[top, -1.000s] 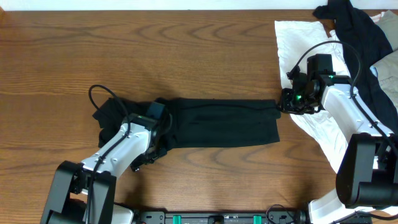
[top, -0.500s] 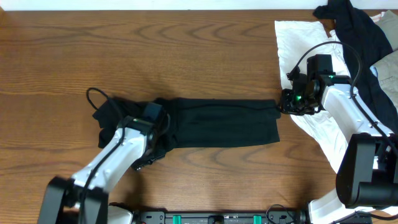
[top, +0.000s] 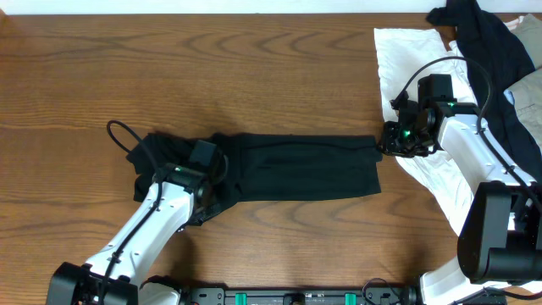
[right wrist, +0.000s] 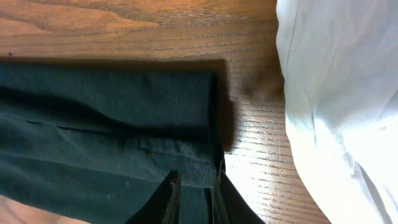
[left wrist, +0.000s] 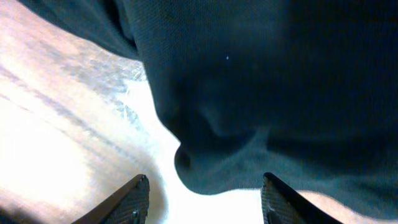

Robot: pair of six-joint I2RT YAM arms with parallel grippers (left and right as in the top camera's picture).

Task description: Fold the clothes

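Observation:
The clothes (top: pixel 296 165), a black shirt folded into a long strip, lie across the middle of the wooden table. My right gripper (top: pixel 388 144) is at the strip's right end. In the right wrist view its jaws (right wrist: pixel 196 190) are shut on the dark fabric (right wrist: pixel 112 118) near that end's corner. My left gripper (top: pixel 206 193) is over the bunched left part of the shirt, at its near edge. In the left wrist view the gripper (left wrist: pixel 204 190) is open. A rounded lobe of the black fabric (left wrist: pixel 249 93) hangs just ahead of the gap, with nothing pinched.
A large white wrinkled cloth (top: pixel 415 59) lies at the right, right beside my right gripper, and shows as white cloth (right wrist: pixel 336 93) in the right wrist view. Another black garment (top: pixel 483 38) lies over it at the far right corner.
My left arm has swung left and its cable loop has shifted left with it, while the gripper stays at the shirt's left part. The right arm and the strip have not moved.

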